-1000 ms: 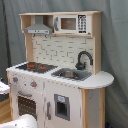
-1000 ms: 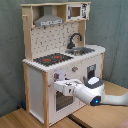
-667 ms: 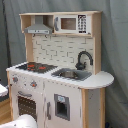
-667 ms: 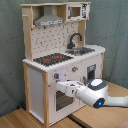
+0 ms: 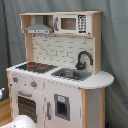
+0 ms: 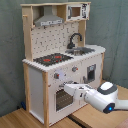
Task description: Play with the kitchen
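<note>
1. The toy play kitchen [image 5: 57,75] [image 6: 62,60] stands upright on a wood floor [image 6: 20,120] against a grey curtain backdrop [image 5: 115,45]; it fills most of both exterior views.
2. Black stovetop with red rings [image 5: 36,66] [image 6: 53,59] sits on the counter, on the first exterior view's left and toward the second exterior view's left.
3. Sink [image 5: 71,74] [image 6: 82,50] is beside the stovetop, with the black curved faucet [image 5: 83,59] [image 6: 74,40] at its back edge.
4. Grey hood [image 5: 38,27] [image 6: 49,19] hangs above the stovetop; a toy microwave [image 5: 71,23] [image 6: 76,11] sits in the top shelf beside it.
5. Knobs [image 5: 33,84] [image 6: 74,69] line the front panel below the stovetop; the oven door [image 5: 27,105] is under them and looks closed.
6. Robot arm [image 6: 102,99] comes in from the second exterior view's lower right, white with a blue light on its joint.
7. Gripper [image 6: 69,88] points at the kitchen's front, just below the knobs, at or very near the oven door's top edge; contact unclear.
8. Claw state: cannot tell whether apart or together.
9. In the first exterior view only white pieces of the arm [image 5: 20,122] show at the bottom and left edges.
</note>
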